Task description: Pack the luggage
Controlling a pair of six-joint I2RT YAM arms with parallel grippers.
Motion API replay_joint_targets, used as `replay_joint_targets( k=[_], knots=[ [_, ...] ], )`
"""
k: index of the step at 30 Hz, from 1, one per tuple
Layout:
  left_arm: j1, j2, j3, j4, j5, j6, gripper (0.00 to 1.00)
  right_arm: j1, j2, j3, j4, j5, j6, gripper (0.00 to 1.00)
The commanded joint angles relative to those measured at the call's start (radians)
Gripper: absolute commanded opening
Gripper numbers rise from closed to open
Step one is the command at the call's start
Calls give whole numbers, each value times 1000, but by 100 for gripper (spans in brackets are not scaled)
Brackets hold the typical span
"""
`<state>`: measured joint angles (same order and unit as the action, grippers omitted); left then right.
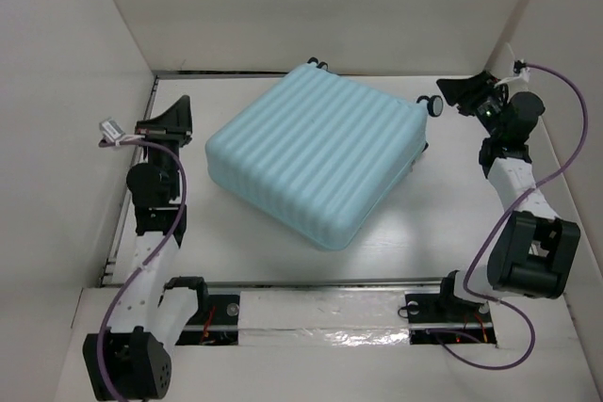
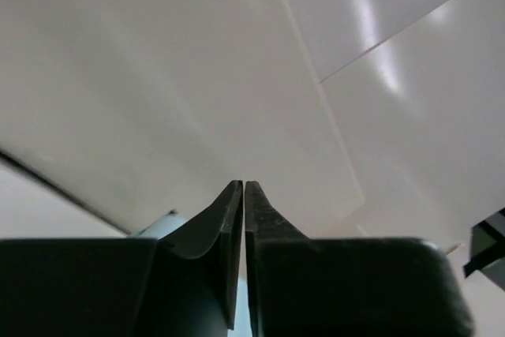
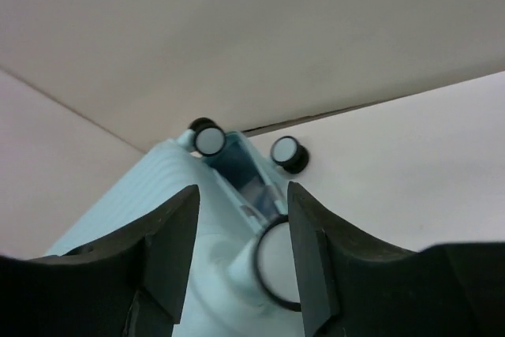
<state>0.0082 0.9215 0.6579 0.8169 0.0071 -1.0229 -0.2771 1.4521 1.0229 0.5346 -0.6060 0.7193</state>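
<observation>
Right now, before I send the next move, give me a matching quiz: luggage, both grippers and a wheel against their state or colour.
Things:
1. luggage
2. left gripper
3. right gripper
4. wheel

States:
A. jaws apart, facing a wheel
B. black rim, white face
C. closed, lying flat, ribbed shell up
D. jaws shut, nothing held

Pairs: 1-C; 2-D; 3-A; 4-B
</observation>
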Motion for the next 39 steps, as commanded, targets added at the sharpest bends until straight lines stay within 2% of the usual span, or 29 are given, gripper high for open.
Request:
replay_joint_targets(
  k=[1,3,7,8,9,11,12,15,19,22,25,29,31,32,35,36,38,39],
  knots=[
    [-13,-85,-154,-123,-44,35,0,70,-93,-50,61,-31,-66,61],
    [-22,-176,-208,-212,-58,52,0,104,-131,-93,36,-26,-118,73],
    [-22,-277,-306,-332,20,72,0,199,-237,-153,-42,-9,-184,83],
    [-22,-309,-308,-414,28,93,0,216,-287,-162,-60,-6,-198,85],
    [-22,-329,-311,-451,33,113,11,232,-314,-171,-83,-2,-242,89],
    [-22,-387,-339,-523,79,168,40,288,-373,-179,-186,15,-297,93],
    [-22,-407,-351,-538,94,175,61,311,-434,-185,-212,49,-338,94],
    [-22,-425,-426,-461,194,129,81,389,-546,-233,-278,96,-394,97],
    [-22,-348,-451,-362,322,89,82,464,-662,-265,-449,149,-475,95],
    [-22,-296,-466,-277,332,73,82,524,-738,-296,-530,195,-509,93],
    [-22,-201,-466,-167,350,44,82,569,-777,-356,-532,238,-503,94],
    [-31,-55,-436,98,335,-26,82,598,-771,-385,-559,242,-509,94],
    [-57,3,-399,174,270,-57,82,624,-776,-377,-588,264,-518,87],
    [-107,25,-377,183,230,-45,82,633,-783,-377,-602,287,-518,84],
    [-183,77,-272,172,96,24,84,647,-854,-399,-657,429,-512,49],
    [-201,132,-247,177,79,29,86,647,-890,-408,-666,480,-485,27],
    [-211,201,-205,258,102,14,86,633,-917,-443,-676,624,-434,11],
    [-211,274,-195,289,111,-3,86,603,-921,-457,-658,641,-420,8]
  ],
)
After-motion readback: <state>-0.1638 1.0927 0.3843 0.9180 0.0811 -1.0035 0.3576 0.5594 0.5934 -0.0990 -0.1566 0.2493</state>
